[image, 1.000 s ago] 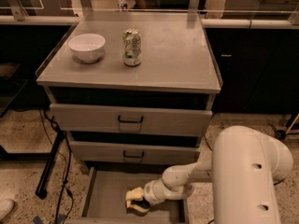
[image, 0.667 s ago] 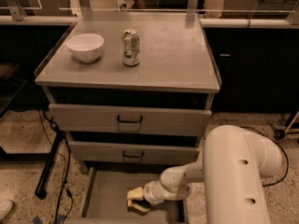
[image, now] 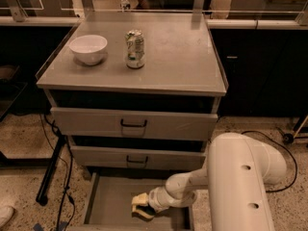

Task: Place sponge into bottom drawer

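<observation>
We are holding the tool [image: 141,206] low inside the bottom drawer [image: 113,203], clamped on the sponge [image: 145,212], so that release should set it flat on the floor just beneath. The can [image: 135,48] is standing well above, on the counter [image: 183,57].

Scanning for anything readable, and nothing is coming through as text. The can [image: 135,49] on the counter [image: 183,57] is showing green and white printing, but no word, brand or number is making itself out. The tool [image: 140,207] is sitting low inside the open bottom drawer [image: 110,201], just above its grey floor, and is showing no marking either.
</observation>
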`<act>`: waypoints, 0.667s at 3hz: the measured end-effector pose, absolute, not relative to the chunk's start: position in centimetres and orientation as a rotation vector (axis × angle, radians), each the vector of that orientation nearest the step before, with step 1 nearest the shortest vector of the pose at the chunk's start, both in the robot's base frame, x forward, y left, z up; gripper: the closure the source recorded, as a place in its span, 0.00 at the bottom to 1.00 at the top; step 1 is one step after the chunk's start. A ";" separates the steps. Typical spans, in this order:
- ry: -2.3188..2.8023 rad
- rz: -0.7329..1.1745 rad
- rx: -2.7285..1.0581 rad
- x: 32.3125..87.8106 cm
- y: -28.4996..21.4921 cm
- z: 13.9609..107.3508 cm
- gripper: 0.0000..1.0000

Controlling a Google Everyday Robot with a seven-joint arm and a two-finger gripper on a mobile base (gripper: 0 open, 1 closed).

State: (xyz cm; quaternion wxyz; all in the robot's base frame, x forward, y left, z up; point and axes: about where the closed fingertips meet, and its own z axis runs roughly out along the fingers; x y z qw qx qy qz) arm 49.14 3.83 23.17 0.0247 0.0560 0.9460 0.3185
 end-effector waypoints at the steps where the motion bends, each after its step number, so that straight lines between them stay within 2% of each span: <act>1: 2.936 0.961 0.208 49.6 4.3 22.1 1.00; 2: 2.948 0.865 0.253 50.7 4.9 20.5 1.00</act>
